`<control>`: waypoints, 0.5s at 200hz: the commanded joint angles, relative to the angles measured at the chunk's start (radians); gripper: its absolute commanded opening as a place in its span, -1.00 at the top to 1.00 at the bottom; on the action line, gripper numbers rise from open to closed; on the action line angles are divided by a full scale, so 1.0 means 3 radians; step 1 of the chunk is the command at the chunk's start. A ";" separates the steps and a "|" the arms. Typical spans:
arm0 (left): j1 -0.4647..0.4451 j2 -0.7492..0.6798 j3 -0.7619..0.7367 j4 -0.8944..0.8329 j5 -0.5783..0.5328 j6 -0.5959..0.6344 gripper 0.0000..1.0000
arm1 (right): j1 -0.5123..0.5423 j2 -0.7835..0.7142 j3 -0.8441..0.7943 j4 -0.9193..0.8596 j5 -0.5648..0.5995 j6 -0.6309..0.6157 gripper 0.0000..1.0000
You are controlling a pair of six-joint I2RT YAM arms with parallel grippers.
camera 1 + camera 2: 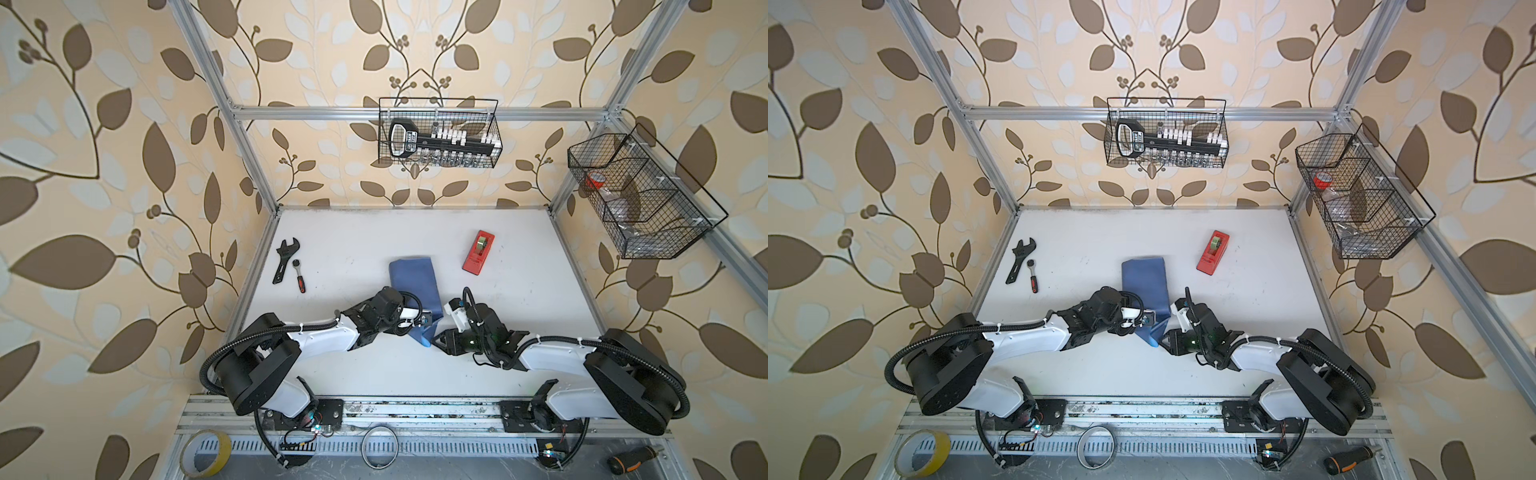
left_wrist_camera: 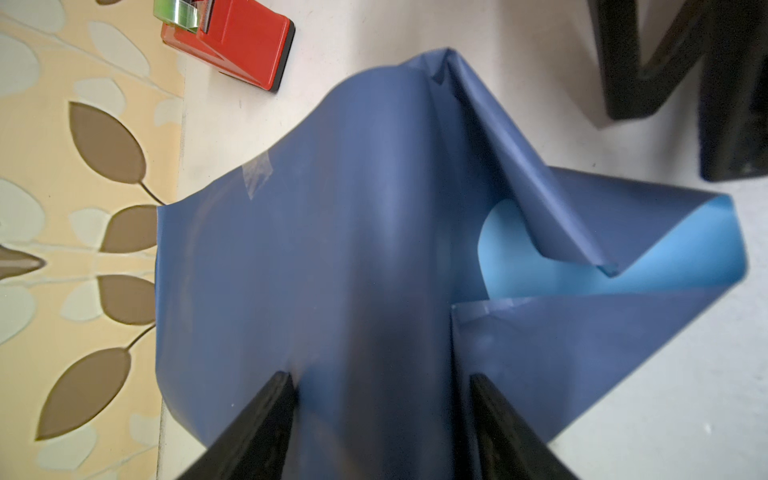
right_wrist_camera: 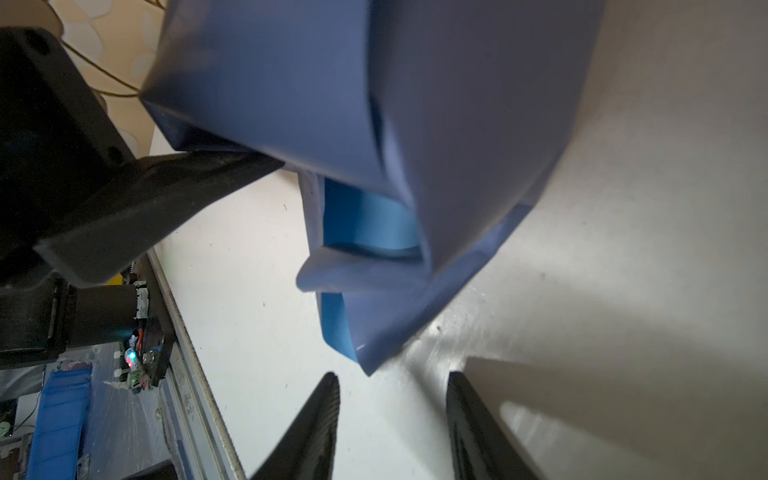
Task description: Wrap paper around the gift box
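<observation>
Blue paper (image 2: 353, 249) sits clamped between left fingers (image 2: 257, 428); right fingers (image 3: 311, 428) gape empty, just short.

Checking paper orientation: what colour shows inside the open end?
Light sky-blue inside the paper, best in the left wrist view.

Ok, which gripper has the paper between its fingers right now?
The left gripper: its fingers straddle the paper. The right gripper has its fingers apart over bare table, the paper's loose corner only at their tips.

Slate-blue paper (image 2: 353, 249) — sky-blue inside, red tape dispenser (image 2: 245, 45), brown-leaf wallpaper (image 2: 83, 232)
</observation>
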State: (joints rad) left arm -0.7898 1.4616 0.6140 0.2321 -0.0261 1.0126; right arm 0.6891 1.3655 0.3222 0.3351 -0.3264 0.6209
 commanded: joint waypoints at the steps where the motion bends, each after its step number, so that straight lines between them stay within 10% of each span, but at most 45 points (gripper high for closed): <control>1: 0.0029 0.0045 0.0045 -0.0196 0.0116 0.0089 -0.31 | 0.0058 0.0006 -0.0067 0.0101 -0.0003 0.0012 0.14; 52: 0.0030 0.0044 0.0055 -0.0214 0.0127 0.0082 -0.31 | 0.0454 -0.0283 -0.0040 -0.0210 0.0770 -0.0258 0.23; 100: 0.0030 0.0033 0.0068 -0.0221 0.0117 0.0071 -0.31 | 0.0474 -0.0086 -0.0026 0.0020 0.0741 -0.0195 0.28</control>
State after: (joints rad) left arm -0.7898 1.4616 0.6159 0.2298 -0.0261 1.0100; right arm 0.8246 1.3003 0.3180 0.3073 -0.1295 0.5678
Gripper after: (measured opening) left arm 0.656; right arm 0.369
